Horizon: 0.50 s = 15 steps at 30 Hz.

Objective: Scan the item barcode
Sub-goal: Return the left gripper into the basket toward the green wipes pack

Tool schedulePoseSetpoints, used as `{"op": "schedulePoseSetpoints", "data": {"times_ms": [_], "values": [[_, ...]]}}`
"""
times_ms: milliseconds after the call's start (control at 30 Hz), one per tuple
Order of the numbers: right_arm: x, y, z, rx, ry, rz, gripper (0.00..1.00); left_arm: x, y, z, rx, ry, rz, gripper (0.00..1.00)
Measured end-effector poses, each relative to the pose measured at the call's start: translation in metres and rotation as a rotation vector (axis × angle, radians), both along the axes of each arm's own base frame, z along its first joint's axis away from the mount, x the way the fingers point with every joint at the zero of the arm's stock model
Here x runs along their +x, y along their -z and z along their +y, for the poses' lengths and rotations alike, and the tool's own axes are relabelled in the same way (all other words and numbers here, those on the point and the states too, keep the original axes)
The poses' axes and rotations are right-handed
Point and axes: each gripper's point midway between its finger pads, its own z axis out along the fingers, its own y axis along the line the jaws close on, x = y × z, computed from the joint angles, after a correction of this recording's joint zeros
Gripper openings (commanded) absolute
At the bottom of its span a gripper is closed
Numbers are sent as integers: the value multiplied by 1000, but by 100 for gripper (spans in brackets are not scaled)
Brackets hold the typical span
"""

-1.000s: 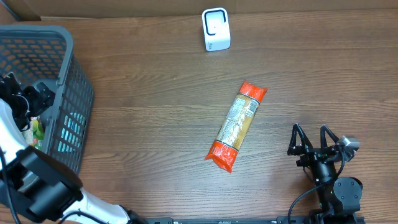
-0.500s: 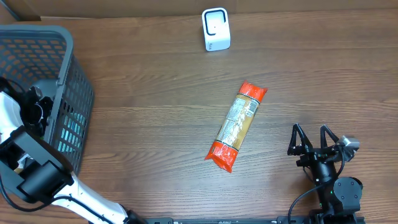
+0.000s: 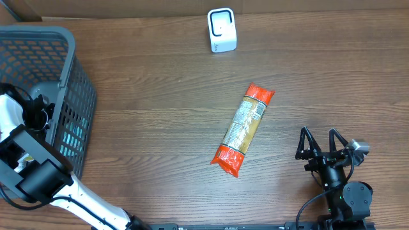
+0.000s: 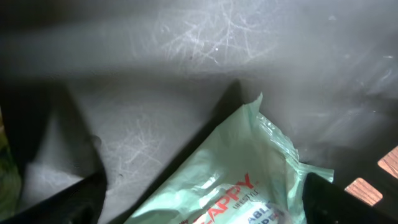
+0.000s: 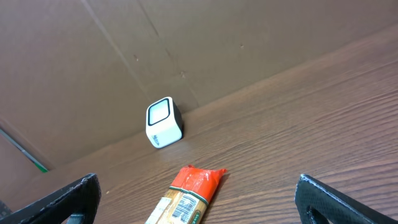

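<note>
A pale green packet [image 4: 236,168] lies on the floor of the grey basket [image 3: 70,64] at the left, between the spread fingers of the left gripper [image 4: 208,202]. An orange packet [image 3: 243,129] lies mid-table, with the white scanner [image 3: 222,30] at the far edge. The right gripper [image 3: 321,142] sits near right, jaws apart.

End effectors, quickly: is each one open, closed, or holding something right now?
Left end effector: open, inside the basket above a pale green packet, gripping nothing.
Right end effector: open, empty.
</note>
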Motion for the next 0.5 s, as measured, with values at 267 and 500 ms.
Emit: {"op": "schedulePoseSetpoints", "data": {"times_ms": [267,500], "values": [[0,0,0,0,0,0,100,2,5,2,0,16,2,24],[0,0,0,0,0,0,100,3,7,2,-6,11,4,4]]}}
